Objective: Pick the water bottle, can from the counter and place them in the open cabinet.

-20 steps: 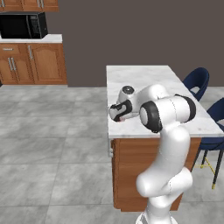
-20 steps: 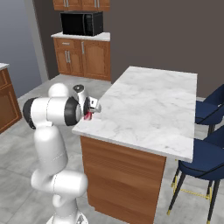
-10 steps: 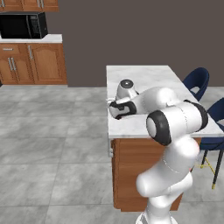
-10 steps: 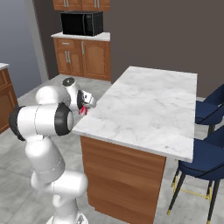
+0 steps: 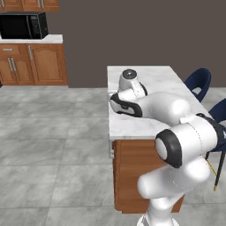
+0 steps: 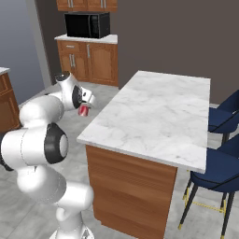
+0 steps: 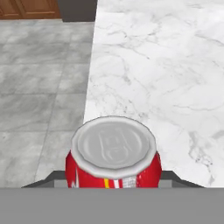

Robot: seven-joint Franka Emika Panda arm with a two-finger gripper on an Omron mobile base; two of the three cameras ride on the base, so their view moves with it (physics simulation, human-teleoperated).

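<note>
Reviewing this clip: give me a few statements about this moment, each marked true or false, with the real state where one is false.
1. The can sits between the jaws of the gripper. True.
2. The can lies on its side on the counter. False: it is upright in the hand view, silver top facing the camera, and held up at the counter's edge rather than lying on it.
3. A microwave stands on the far counter beneath wall cabinets. True.
4. Red stools stand beside the counter. False: the chairs are dark blue.
5. The can is already in a cabinet. False: it is in the gripper beside the counter.
</note>
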